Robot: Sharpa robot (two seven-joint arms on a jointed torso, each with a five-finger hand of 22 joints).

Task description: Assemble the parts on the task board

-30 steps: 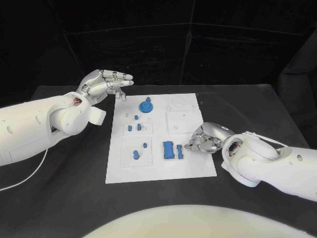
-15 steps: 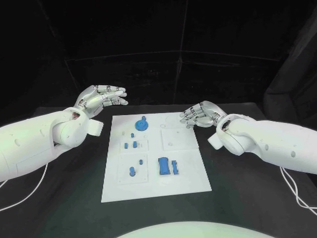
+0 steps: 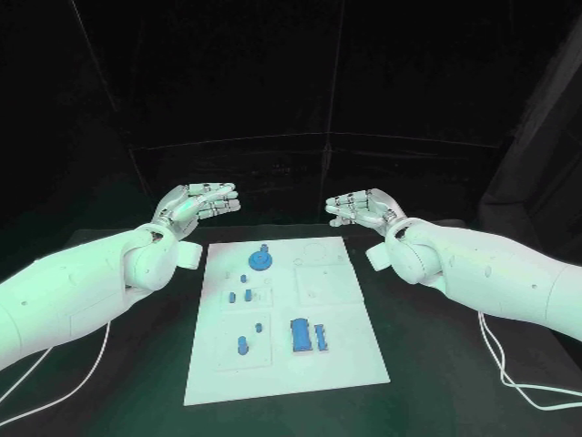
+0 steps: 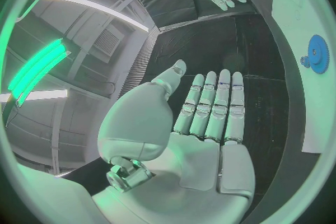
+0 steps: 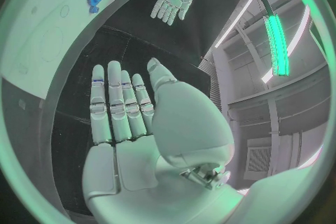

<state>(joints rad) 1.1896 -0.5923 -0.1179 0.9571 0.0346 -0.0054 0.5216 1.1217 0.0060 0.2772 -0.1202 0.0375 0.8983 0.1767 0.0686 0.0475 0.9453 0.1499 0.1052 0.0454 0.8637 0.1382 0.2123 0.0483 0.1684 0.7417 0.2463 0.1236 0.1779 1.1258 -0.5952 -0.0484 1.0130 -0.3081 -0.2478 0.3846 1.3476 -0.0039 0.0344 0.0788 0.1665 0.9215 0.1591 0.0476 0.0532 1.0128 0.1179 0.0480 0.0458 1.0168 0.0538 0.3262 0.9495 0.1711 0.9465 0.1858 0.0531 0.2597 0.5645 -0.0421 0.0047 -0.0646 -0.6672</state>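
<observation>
The white board (image 3: 288, 314) lies flat in the middle of the black table (image 3: 448, 346), long side running near to far; I read that as the working layout, everything square to me and within reach of either arm. On it the blue parts sit in their places: a round gear (image 3: 262, 259) at the far left, small pegs (image 3: 242, 295) in the left middle, two more small pieces (image 3: 248, 339) near left, and a larger blue block (image 3: 305, 334) with a small piece beside it near right; the far right quarter of the board shows pale recesses with nothing blue in them that I can make out, which suggests the assembly is not finished.

Neither hand touches any of this; my left hand (image 3: 201, 202) hangs raised beyond the far left corner of the board, fingers straight and side by side, palm bare, holding nothing; my right hand (image 3: 361, 208) mirrors it beyond the far right corner, likewise flat and free of any part. I judge this a neutral, lifted pose, well apart from the board so the camera sees every part; the next move would be choosing a piece and coming down on it.
</observation>
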